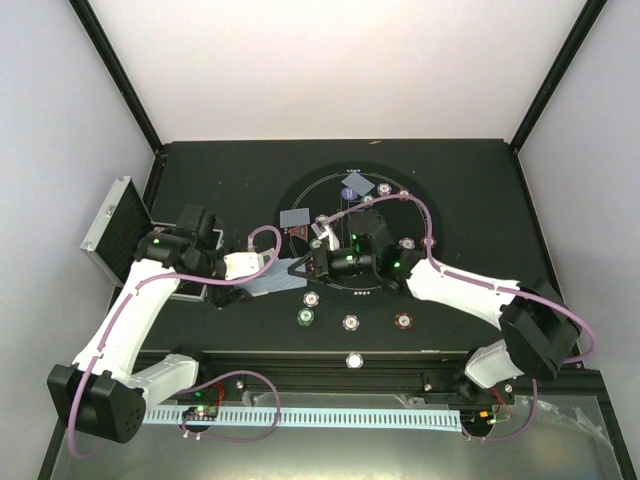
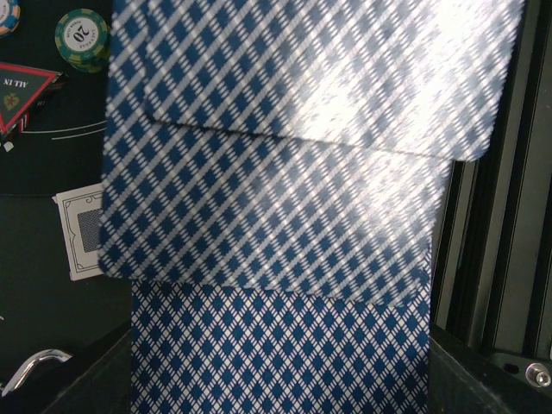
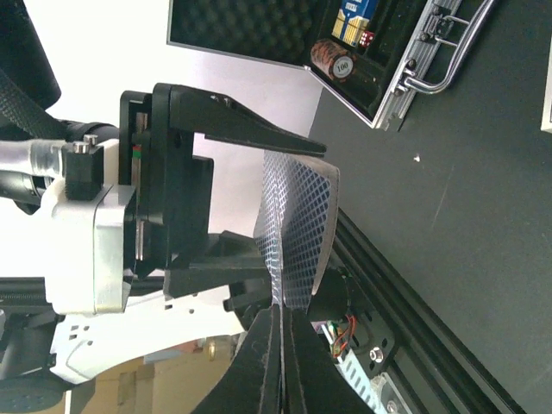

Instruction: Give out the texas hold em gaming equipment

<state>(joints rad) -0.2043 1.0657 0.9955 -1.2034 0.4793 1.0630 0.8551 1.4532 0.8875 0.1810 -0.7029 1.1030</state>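
My left gripper (image 1: pixel 248 267) holds a stack of grey-blue checked playing cards (image 1: pixel 272 283) above the table; the cards (image 2: pixel 285 172) fill the left wrist view and its fingers show at both sides. In the right wrist view the cards (image 3: pixel 297 224) span between the left gripper's black fingers (image 3: pixel 250 129). My right gripper (image 1: pixel 298 271) is shut on the cards' edge (image 3: pixel 280 332). A red triangle marker (image 1: pixel 297 232) lies beside single cards (image 1: pixel 293 216). A green chip (image 1: pixel 305 317), a pale chip (image 1: pixel 351 321) and a red-brown chip (image 1: pixel 403 321) lie in a row.
The open silver case (image 1: pixel 112 222) stands at the left, with a chip stack inside (image 3: pixel 335 60). More chips (image 1: pixel 384 187) and a card (image 1: pixel 354 183) lie on the round layout at the back. A white disc (image 1: pixel 354 360) sits on the front rail.
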